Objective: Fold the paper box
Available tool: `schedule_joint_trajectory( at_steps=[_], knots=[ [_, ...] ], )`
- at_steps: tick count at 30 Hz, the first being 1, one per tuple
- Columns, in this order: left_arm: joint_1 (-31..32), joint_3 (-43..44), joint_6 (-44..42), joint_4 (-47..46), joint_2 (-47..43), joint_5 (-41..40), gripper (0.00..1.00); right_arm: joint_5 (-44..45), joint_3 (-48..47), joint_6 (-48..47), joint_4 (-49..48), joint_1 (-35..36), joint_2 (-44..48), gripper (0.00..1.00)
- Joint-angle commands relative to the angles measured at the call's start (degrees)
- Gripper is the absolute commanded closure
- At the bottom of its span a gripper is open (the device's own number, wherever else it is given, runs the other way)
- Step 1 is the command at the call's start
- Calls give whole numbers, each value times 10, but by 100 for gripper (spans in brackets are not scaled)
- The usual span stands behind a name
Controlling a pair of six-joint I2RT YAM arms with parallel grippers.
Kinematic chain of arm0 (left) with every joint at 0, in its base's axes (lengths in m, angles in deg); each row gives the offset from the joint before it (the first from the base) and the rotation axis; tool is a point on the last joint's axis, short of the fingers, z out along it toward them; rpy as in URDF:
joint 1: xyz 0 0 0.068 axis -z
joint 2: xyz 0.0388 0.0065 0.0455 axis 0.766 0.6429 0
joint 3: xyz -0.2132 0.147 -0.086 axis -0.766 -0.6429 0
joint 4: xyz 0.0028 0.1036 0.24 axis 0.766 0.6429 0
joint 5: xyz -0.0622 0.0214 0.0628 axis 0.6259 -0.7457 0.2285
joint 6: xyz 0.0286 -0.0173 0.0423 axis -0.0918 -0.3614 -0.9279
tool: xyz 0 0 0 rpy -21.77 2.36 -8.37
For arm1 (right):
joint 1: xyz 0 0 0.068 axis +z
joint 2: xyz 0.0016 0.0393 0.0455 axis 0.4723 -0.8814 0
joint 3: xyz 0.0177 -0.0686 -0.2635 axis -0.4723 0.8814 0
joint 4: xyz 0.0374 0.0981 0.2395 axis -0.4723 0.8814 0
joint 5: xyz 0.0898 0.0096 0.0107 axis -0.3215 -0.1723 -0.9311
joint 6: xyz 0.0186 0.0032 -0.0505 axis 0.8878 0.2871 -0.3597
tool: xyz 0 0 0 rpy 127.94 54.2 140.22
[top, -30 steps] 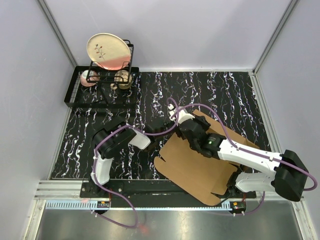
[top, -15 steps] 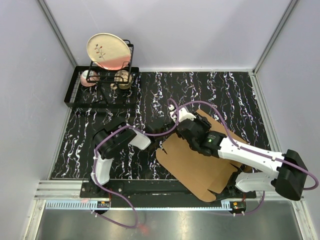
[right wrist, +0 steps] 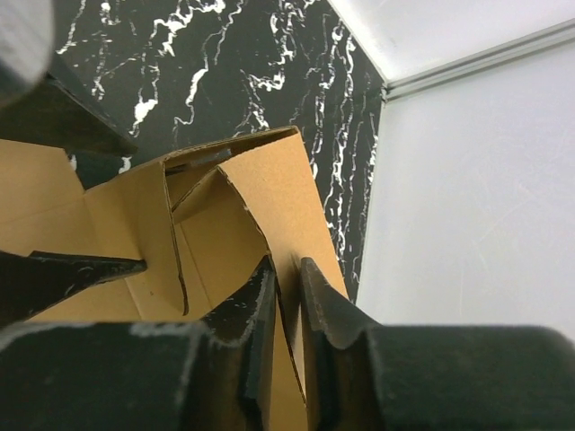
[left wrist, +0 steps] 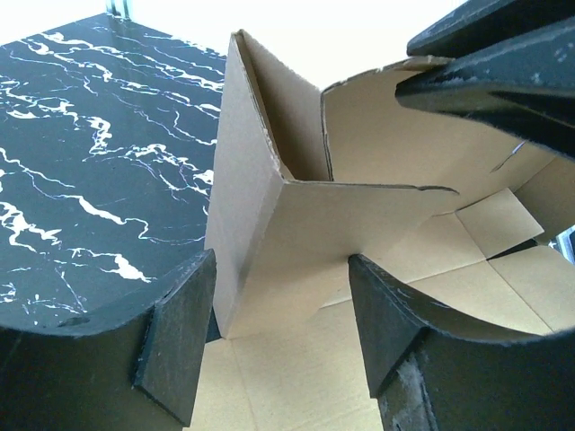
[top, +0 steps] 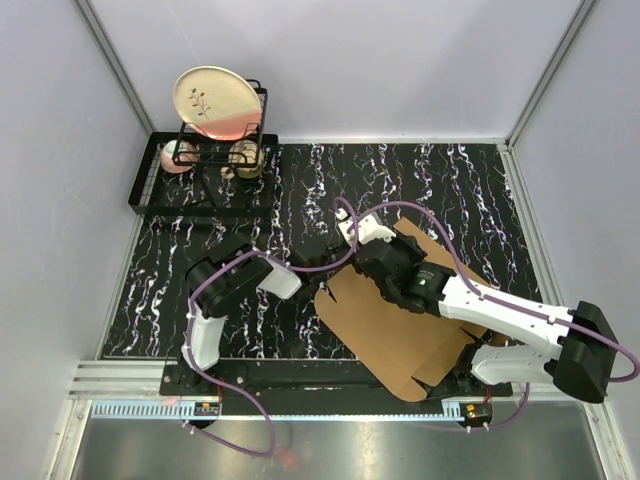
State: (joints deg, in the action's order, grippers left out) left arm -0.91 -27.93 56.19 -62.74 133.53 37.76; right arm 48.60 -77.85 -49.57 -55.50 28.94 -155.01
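The paper box (top: 390, 340) is a brown die-cut cardboard sheet lying partly folded on the black marbled table, right of centre. My right gripper (top: 365, 255) reaches over its far left part. In the right wrist view, the right gripper (right wrist: 286, 262) is shut on the edge of a raised wall of the paper box (right wrist: 269, 180). My left gripper (top: 318, 283) sits at the box's left edge. In the left wrist view, the left gripper (left wrist: 281, 259) is open, and an upright corner flap of the paper box (left wrist: 269, 224) stands just beyond its fingertips, apart from them.
A black dish rack (top: 200, 180) holding a cream plate (top: 215, 100) and cups stands at the back left. Grey walls close in the table on three sides. The right arm (top: 500, 315) lies across the box's right half.
The box's left edge has shifted slightly right and its near corner has pulled in. The right gripper has moved a little with the raised flap. The left arm has barely moved.
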Motion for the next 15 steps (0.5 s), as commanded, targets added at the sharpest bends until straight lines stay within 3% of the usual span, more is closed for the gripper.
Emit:
schedule_joint_trajectory(
  at_steps=[1, 7, 15],
  knots=[
    [0, 13, 0, -237, -12, -10, 35, 18, -8, 7, -6, 8, -11, 85],
    [0, 42, 5, -237, 6, -17, 27, 6, 4, 15, -8, 4, -10, 95],
    [0, 97, 33, -237, 47, -12, 24, -10, 15, 49, -1, 4, -16, 99]
  ],
)
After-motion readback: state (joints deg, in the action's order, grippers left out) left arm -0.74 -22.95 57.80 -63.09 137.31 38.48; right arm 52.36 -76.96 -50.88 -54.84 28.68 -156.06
